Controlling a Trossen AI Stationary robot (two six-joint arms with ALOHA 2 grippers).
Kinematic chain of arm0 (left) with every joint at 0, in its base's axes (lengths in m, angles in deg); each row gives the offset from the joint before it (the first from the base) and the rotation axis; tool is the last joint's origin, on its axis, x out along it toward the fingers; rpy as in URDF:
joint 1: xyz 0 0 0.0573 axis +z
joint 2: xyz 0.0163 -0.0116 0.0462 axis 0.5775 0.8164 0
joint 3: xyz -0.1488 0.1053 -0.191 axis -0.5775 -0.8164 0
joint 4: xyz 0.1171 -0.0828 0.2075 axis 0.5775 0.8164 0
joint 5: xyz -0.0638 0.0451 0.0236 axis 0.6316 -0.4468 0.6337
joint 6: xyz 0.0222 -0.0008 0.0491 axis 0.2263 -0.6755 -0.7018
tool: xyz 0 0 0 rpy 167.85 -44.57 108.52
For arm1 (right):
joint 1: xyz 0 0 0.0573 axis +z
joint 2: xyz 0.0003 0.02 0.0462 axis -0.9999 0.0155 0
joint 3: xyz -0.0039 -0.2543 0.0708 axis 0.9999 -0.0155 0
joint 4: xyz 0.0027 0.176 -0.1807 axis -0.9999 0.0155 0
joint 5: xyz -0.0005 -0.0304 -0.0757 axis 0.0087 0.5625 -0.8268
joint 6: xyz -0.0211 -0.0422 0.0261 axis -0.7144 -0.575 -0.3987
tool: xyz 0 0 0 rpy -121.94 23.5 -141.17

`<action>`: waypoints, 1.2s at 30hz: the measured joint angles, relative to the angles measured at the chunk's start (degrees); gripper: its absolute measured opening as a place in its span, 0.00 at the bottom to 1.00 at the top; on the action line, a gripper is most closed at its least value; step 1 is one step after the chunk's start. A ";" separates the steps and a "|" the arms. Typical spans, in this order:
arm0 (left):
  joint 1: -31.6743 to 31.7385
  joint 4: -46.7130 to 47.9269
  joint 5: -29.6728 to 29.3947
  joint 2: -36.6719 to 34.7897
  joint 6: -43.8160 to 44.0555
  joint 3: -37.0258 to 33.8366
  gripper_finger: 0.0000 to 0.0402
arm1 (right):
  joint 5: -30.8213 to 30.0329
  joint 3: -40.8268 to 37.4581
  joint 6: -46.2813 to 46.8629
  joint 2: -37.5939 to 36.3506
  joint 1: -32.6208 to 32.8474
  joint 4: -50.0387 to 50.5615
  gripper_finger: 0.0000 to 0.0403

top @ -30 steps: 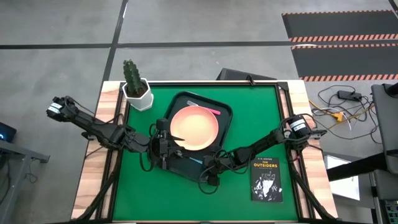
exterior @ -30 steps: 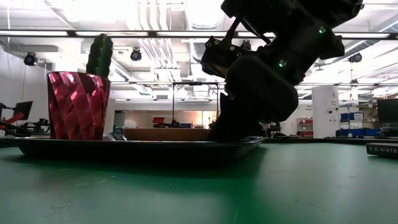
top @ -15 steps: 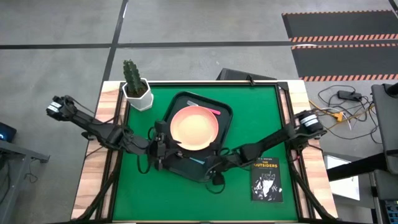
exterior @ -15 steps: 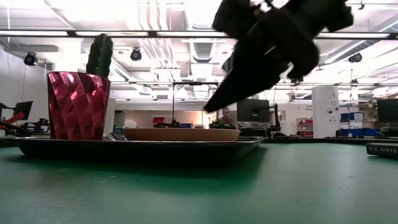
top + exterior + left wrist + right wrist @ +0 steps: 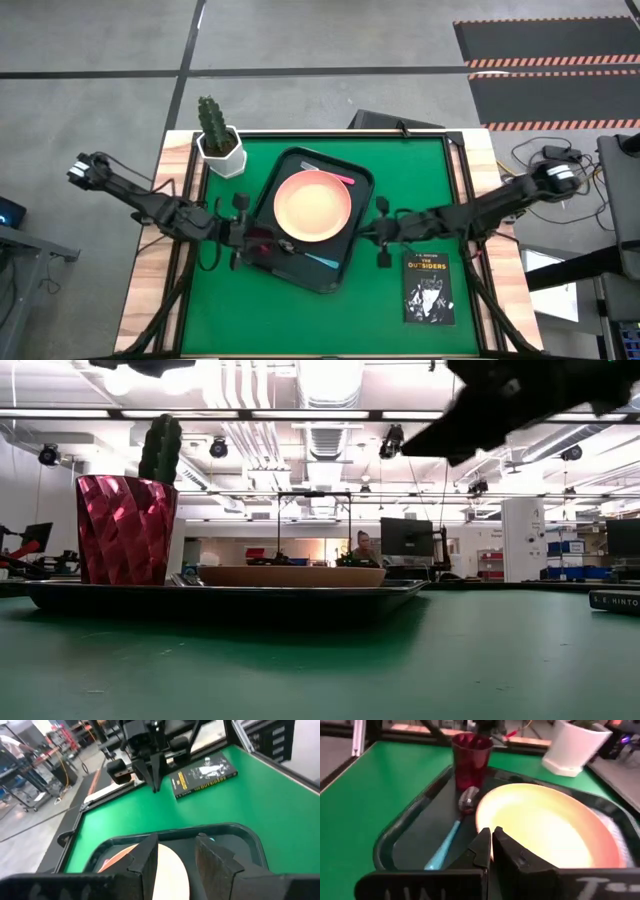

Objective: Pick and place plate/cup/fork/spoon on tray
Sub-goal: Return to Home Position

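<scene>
On the big dark tray [image 5: 405, 840]: round pink plate [image 5: 545, 827], small red cup [image 5: 471, 757], blue-handled spoon [image 5: 447, 842], pink-handled fork [image 5: 335, 177]. Left end effector [image 5: 175, 842] spread apart, right end effector [image 5: 489, 834] pinched together, both beside it. Might bump the tray if swung low.

Glossy translucent faceted cup [image 5: 471, 759], smooth glossy plate [image 5: 545, 827], shiny metal-bowled spoon [image 5: 451, 833], matt green table mat [image 5: 420, 660]

In the low view the tray [image 5: 230, 592] hides the fork [image 5: 335, 177] and spoon [image 5: 451, 835] behind its rim; the right hand [image 5: 490, 837] is cut off at the top edge there.
</scene>
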 joint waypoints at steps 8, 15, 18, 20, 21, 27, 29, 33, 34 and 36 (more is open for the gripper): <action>0.02 -2.30 0.00 -10.98 0.10 -7.61 0.27 | -0.66 -12.74 0.45 -15.55 -0.19 -5.75 0.02; 0.04 -3.68 -0.02 -19.44 0.06 -13.31 0.27 | -1.45 -20.03 -0.04 -27.80 -0.19 -6.12 0.02; 0.04 -3.62 -0.02 -22.76 0.02 -15.51 0.27 | -1.50 -22.64 -0.61 -33.12 -0.19 -5.95 0.02; 0.04 -3.54 -0.02 -25.13 0.00 -16.87 0.27 | -1.81 -23.95 -0.99 -36.47 -0.19 -5.02 0.02; 0.04 -3.60 -0.04 -26.38 -0.01 -17.51 0.27 | -2.06 -24.56 -1.26 -38.09 -0.19 -4.02 0.02; 0.04 -3.61 -0.08 -33.12 0.08 -21.15 0.27 | -4.72 -26.95 -4.55 -46.67 -0.19 2.52 0.02; 0.07 -4.08 -0.51 -35.35 0.02 -22.37 0.27 | -6.29 -27.05 -5.50 -49.12 -0.19 5.37 0.02; 0.07 -3.72 -1.46 -39.73 0.03 -24.92 0.27 | -7.49 -27.08 -7.12 -53.59 -0.25 10.15 0.02; 0.07 -3.77 -1.69 -40.91 -0.14 -25.54 0.27 | -7.47 -27.09 -7.43 -54.44 -0.27 10.81 0.02; 0.07 -3.54 -2.68 -43.10 -0.26 -26.80 0.27 | -7.46 -27.09 -8.20 -56.18 -0.28 12.28 0.02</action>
